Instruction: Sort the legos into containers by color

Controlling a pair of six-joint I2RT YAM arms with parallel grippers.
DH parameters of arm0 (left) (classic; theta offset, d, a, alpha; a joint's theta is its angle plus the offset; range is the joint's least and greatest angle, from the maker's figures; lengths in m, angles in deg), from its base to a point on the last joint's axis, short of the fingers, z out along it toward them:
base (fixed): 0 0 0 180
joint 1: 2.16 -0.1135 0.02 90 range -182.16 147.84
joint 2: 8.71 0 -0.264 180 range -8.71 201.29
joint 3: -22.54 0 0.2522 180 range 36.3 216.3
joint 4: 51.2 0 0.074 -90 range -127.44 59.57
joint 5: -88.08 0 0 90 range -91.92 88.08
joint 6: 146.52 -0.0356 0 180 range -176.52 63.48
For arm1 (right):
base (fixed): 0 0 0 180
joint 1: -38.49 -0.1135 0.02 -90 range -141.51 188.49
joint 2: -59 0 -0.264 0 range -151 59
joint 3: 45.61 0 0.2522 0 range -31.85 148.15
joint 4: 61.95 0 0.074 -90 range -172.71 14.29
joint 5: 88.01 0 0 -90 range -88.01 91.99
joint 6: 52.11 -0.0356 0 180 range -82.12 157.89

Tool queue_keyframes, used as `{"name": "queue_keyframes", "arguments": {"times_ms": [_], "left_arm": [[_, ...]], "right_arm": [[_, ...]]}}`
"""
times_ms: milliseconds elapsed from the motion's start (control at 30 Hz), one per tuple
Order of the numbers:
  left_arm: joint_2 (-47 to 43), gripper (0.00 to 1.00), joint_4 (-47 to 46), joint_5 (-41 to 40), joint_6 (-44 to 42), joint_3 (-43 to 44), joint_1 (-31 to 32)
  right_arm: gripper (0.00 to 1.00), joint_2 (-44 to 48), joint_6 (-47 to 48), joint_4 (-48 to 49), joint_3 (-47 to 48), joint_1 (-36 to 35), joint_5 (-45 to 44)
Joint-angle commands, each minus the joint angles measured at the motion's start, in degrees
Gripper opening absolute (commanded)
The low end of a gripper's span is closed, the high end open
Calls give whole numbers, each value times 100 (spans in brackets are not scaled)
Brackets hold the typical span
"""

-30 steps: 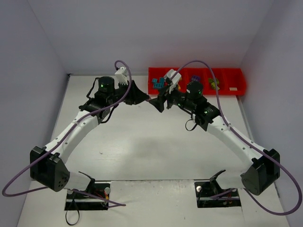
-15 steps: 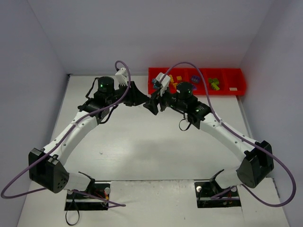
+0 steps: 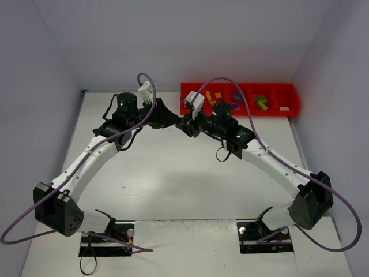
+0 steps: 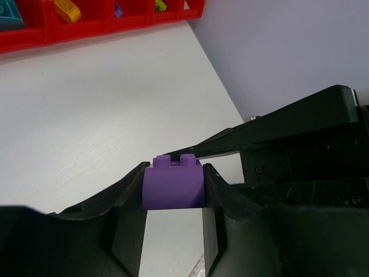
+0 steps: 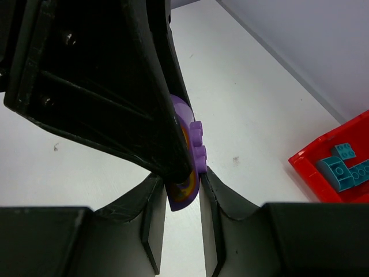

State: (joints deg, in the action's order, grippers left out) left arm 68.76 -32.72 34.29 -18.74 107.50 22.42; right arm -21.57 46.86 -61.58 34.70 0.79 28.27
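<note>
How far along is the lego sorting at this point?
Done: teal bricks, yellow bricks and green bricks lie in separate compartments of the red tray. In hand: the left gripper and right gripper both clamp one purple brick. Left: getting it into the tray.

No legible txt anywhere; white tag [image 3: 284, 108] in red tray [image 3: 271, 113] too small to read.

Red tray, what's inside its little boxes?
Teal legos in the end box, then yellow ones, a purple one, and green ones. The right arm covers part of the tray, so more may be hidden.
</note>
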Motion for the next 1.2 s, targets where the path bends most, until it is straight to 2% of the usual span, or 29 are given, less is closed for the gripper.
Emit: {"name": "queue_keyframes", "arguments": {"times_ms": [0,33,67,100,167,200,300,433,467,500,533,600,633,767,967,1167], "left_arm": [[-268,0,-67,247,10,281,3],[-276,0,-58,212,1,263,3],[-294,8,-32,185,-7,254,3],[-303,34,-14,142,-16,254,3],[-320,50,100,19,-86,254,3],[-329,64,135,-43,-156,263,3],[-390,79,320,-499,-297,272,12],[-671,82,635,-1666,-639,280,12],[-846,82,767,-2365,-806,220,12],[-943,83,812,-2712,-894,175,12],[-1153,83,908,-3316,-956,114,3],[-1452,83,988,-3715,-1158,-62,-14],[-1628,83,1136,-4074,-1298,-245,-23],[-1954,84,1496,-4253,-1300,-518,-23],[-2665,84,1892,-4455,-1168,-1116,-32],[-3334,83,2341,-4771,-1176,-1345,-23]], "right_arm": [[1,77,34,556,96,25,-308],[0,68,34,556,87,25,-378],[0,68,69,556,61,25,-413],[0,68,87,547,26,25,-448],[0,51,105,547,-18,43,-536],[0,42,105,521,-71,43,-580],[0,-19,79,503,-194,104,-712],[0,-300,-158,468,-195,341,-765],[0,-440,-237,468,-186,472,-896],[0,-520,-421,477,-133,586,-897],[0,-703,-562,485,-89,840,-1062],[0,-941,-939,459,181,1140,-1291],[0,-1386,-1254,154,540,1533,-1780],[0,-1996,-1530,-138,1281,1966,-2257],[0,-3393,-1943,-419,2704,2792,-2162],[0,-4325,-1882,-639,3750,3118,-2408]]}}
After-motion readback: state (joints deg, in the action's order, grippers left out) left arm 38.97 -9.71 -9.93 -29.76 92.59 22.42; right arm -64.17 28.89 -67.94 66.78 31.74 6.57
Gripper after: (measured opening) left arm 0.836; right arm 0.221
